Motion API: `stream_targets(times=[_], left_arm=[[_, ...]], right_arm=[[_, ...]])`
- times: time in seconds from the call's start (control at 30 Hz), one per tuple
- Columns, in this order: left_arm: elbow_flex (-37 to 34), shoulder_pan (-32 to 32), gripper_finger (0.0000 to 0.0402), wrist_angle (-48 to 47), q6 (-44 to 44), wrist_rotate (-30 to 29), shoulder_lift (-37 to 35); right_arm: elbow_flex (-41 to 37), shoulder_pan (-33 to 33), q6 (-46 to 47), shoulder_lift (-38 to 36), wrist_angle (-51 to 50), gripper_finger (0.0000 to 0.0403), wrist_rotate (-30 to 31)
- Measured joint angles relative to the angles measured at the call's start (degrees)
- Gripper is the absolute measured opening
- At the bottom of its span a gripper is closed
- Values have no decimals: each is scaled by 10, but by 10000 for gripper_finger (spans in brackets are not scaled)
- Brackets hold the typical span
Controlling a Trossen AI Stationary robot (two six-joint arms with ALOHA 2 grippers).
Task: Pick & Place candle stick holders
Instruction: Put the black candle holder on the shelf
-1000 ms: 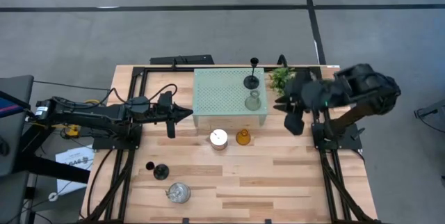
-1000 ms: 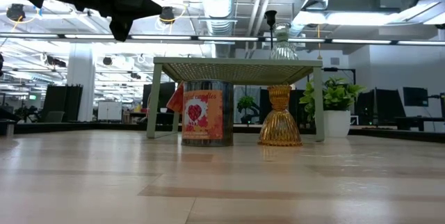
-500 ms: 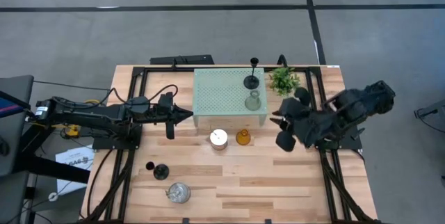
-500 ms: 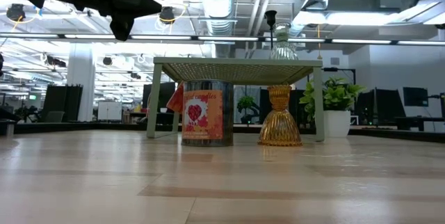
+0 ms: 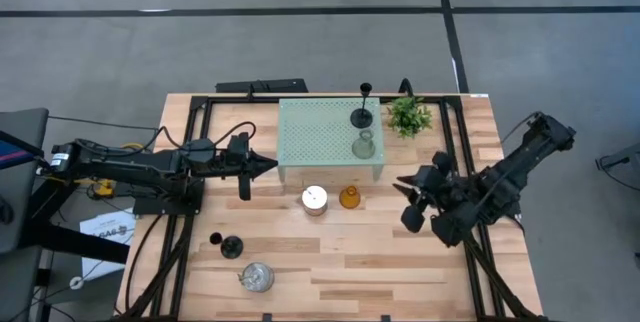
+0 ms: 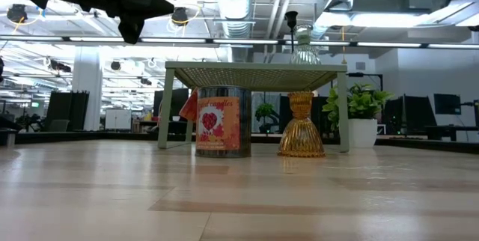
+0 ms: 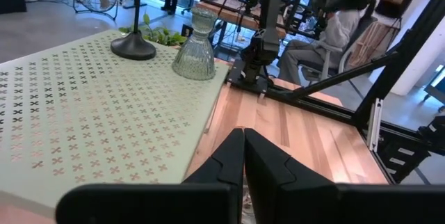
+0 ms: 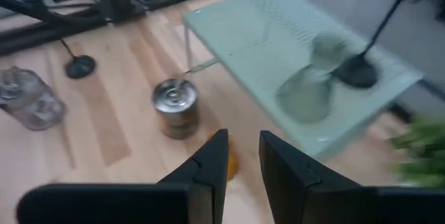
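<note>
Wooden table (image 5: 400,262): potted plant (image 5: 407,116) just beside perforated stand (image 5: 320,142).

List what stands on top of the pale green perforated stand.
On the stand: a slim black stemmed holder and a clear glass holder, near its right end. Nothing else shows there.

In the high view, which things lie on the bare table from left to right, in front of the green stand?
Black stemmed holder → clear glass holder → silvery cup → amber glass holder → right gripper, hovering above the table.
</note>
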Motion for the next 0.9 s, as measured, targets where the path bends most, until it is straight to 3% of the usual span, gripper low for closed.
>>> stream_targets(times=[0.27, 0.53, 0.9], left_arm=[[0, 0, 11, 0, 0, 0, 0], [0, 0, 11, 5, 3, -3, 0], [0, -7, 6, 29, -4, 22, -10]], right_arm=[[-188, 4, -13, -48, 257, 38, -15], [-296, 3, -13, -45, 453, 12, 0], [-308, -9, -39, -48, 477, 4, 0]])
